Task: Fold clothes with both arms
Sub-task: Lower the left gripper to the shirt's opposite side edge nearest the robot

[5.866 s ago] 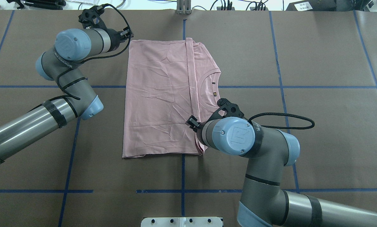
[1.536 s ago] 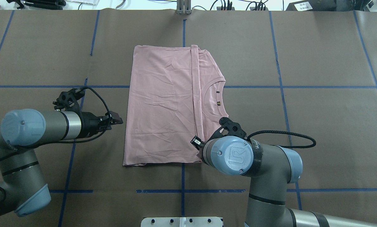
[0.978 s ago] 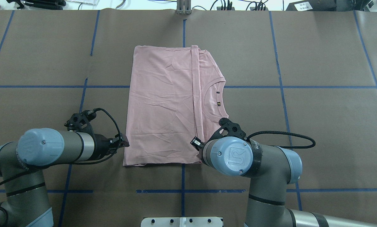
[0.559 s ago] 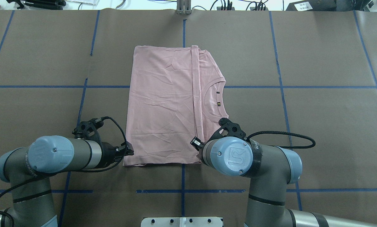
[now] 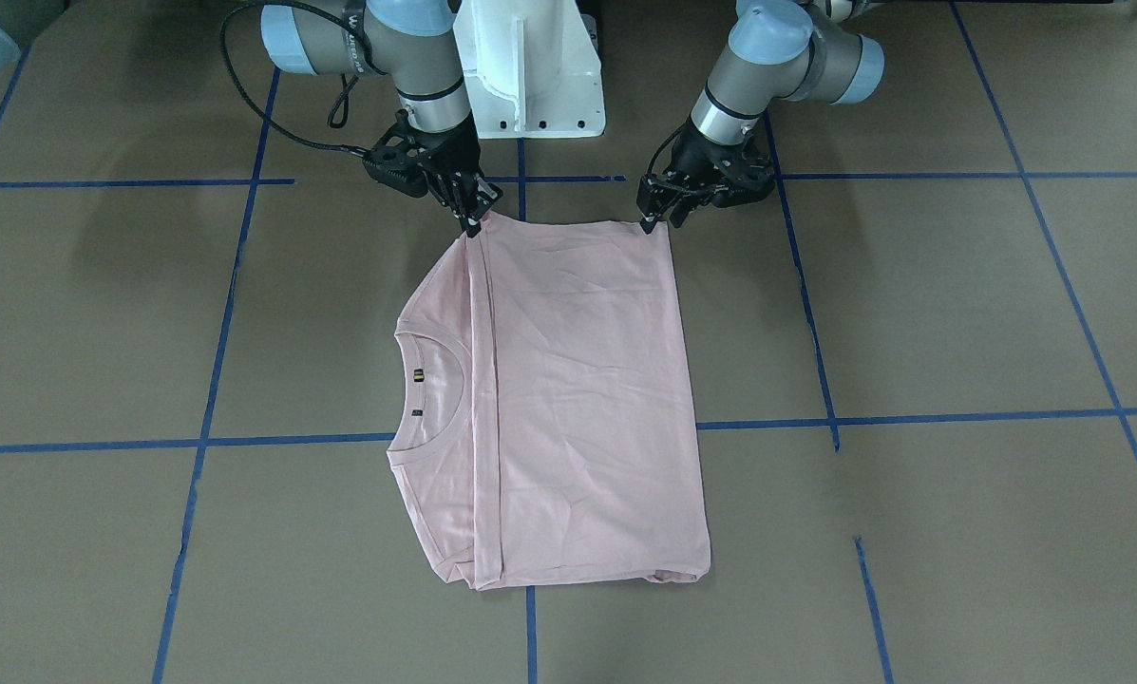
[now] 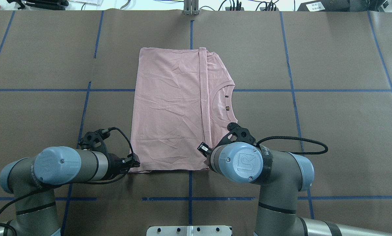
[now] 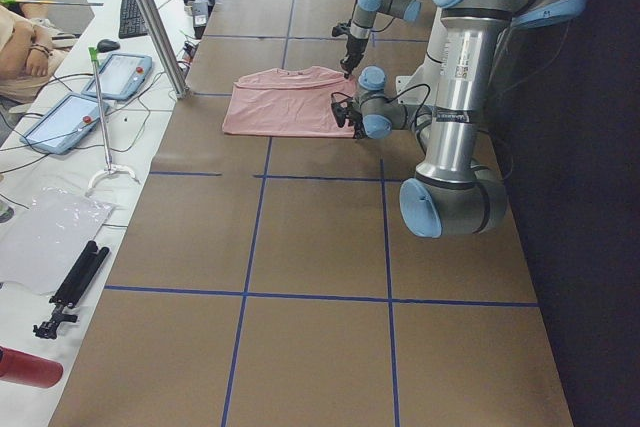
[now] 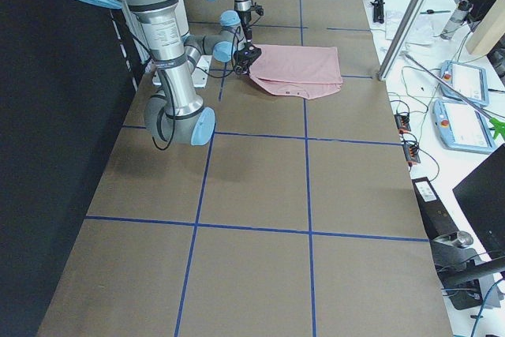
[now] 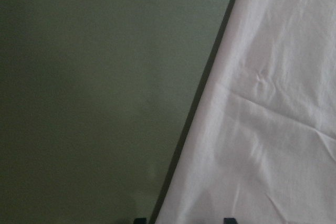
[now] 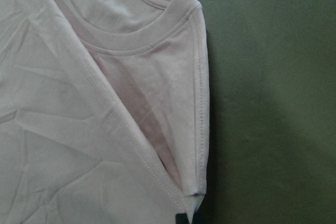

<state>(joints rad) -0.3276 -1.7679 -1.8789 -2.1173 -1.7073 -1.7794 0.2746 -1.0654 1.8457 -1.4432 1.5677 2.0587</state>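
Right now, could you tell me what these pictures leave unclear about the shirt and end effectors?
- T-shirt print: none shows in any view; folded layers may cover it.
- Right end effector closure: its own wrist covers it overhead; its wrist view's bottom edge crops the fingertips.
- Side views: the shirt corners are too small.

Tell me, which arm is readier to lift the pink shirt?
Right, likely: the right claw looks pinched on a near corner of the T-shirt; the left claw only straddles the edge, open.
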